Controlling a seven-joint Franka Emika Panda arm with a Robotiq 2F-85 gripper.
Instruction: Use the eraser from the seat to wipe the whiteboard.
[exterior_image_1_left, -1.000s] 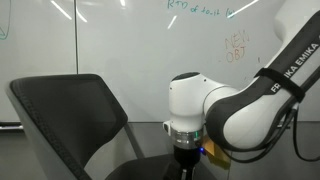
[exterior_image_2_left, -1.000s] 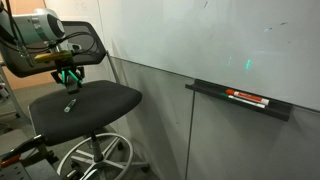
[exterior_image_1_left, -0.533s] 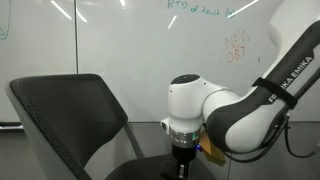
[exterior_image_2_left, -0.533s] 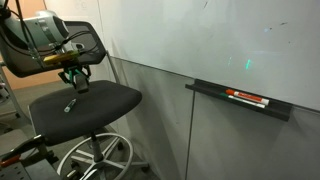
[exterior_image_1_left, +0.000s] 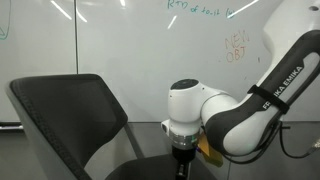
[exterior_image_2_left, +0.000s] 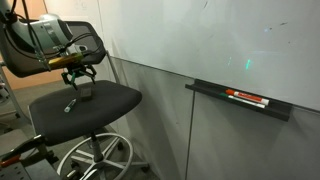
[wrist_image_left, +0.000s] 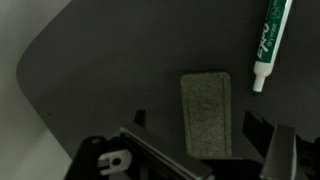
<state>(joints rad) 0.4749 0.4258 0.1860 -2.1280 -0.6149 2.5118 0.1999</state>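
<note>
The eraser (wrist_image_left: 205, 110), a flat grey felt-faced block, lies on the dark seat (wrist_image_left: 90, 70) in the wrist view. My gripper (wrist_image_left: 198, 122) hangs open right over it, one finger on each side of the block and apart from it. In an exterior view the gripper (exterior_image_2_left: 82, 78) hovers just above the seat (exterior_image_2_left: 95, 108) of the office chair, jaws spread. The whiteboard (exterior_image_2_left: 220, 40) fills the wall beside the chair. It carries faint green writing and orange-red scribbles (exterior_image_1_left: 236, 45) in an exterior view.
A green-and-white marker (wrist_image_left: 270, 45) lies on the seat beside the eraser, also seen as a marker (exterior_image_2_left: 70, 104). The curved backrest (exterior_image_1_left: 60, 110) stands close to my arm (exterior_image_1_left: 235, 110). A ledge (exterior_image_2_left: 215, 90) below the board holds red markers (exterior_image_2_left: 247, 97).
The jaws went from half open to wide open. The gripper shifted slightly along the seat toward the whiteboard.
</note>
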